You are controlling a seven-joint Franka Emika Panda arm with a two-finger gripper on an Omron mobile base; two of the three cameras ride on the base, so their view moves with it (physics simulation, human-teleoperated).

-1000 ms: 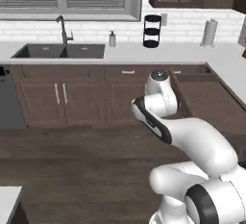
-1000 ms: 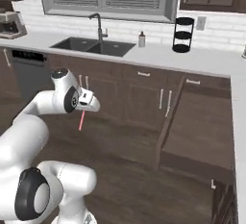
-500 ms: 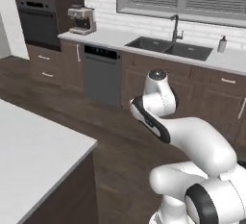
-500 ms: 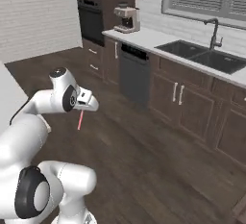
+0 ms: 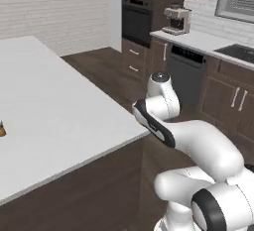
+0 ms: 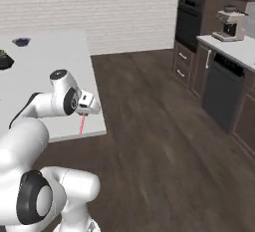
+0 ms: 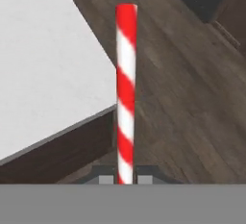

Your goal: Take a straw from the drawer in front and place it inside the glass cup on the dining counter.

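Left base view: the white bench [image 5: 54, 111] fills the left side, with the arm beside its corner. Right base view: the tool [image 6: 85, 107] hangs near the bench edge, the straw [image 6: 81, 124] pointing down from it, blurred here. Hand view: the tool is clamped on the straw's base; red-and-white stripes, straight. It is probably light, stiff and slippery; a low grip suits it.

At centre left, the gripper [image 6: 85, 110] pinches the straw [image 6: 81, 124], which hangs down red and white just off the near corner of the dining counter [image 6: 55, 71]. A dark blue bowl [image 6: 21, 41] sits at upper left on the counter. A coffee machine [image 6: 229, 24] stands at upper right above a dark dishwasher [image 6: 221, 96].
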